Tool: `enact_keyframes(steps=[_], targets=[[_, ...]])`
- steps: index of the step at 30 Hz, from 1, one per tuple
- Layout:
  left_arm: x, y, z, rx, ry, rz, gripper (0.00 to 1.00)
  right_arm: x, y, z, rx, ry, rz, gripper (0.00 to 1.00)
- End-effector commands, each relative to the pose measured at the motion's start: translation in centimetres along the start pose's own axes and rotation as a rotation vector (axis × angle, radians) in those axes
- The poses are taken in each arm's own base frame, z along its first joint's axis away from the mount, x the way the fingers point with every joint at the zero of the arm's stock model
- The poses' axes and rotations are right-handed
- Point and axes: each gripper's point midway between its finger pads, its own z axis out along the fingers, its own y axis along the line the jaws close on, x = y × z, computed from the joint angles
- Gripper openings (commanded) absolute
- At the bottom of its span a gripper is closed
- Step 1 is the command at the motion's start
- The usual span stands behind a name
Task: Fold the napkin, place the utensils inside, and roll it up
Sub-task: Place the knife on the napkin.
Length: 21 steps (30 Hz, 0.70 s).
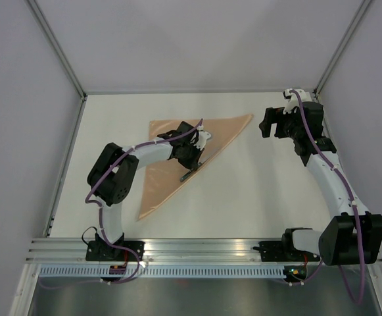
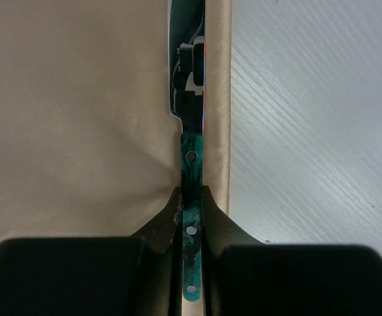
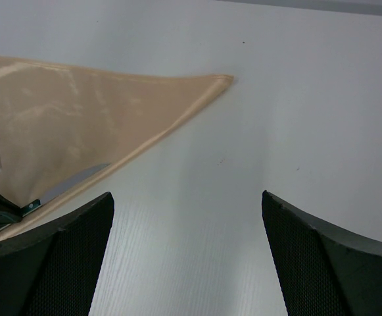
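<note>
The napkin lies on the white table, left of the middle, folded into a triangle. One straight edge runs along the far side, one point reaches out to the right, and another points back toward the near edge. The long folded edge slants between those two points. The left arm stretches over the cloth from its base, and the left gripper sits right at that slanted edge. From the left wrist view, the left gripper has its fingers pinched nearly together on the green handle of a knife. The handle has small rivets in it, and the shiny blade points away from the gripper. The knife runs along the folded border of the napkin, with only a narrow strip of cloth between it and the bare table on the right. Whether the blade is pressing on the cloth or just above it, I can't tell. The right gripper is well apart from all this, up at the far right of the table. In its own view the right gripper has its fingers spread wide with nothing between them. Past them are the napkin's right-hand point and, at the lower left, the blade of the knife.
</note>
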Motion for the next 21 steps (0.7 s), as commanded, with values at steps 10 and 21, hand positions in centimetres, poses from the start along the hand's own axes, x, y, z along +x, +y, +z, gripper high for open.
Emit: enact_keyframes(steps=[10,21], targets=[[-0.8,-0.8,0.4,0.025,-0.028,-0.023,0.02,-2.0,0.0,-0.3,0.010,-0.044,-0.007,0.98],[-1.7,-0.7,0.0,0.017,-0.035,-0.024,0.02,-2.1,0.0,-0.4,0.010,-0.047,-0.010,0.98]])
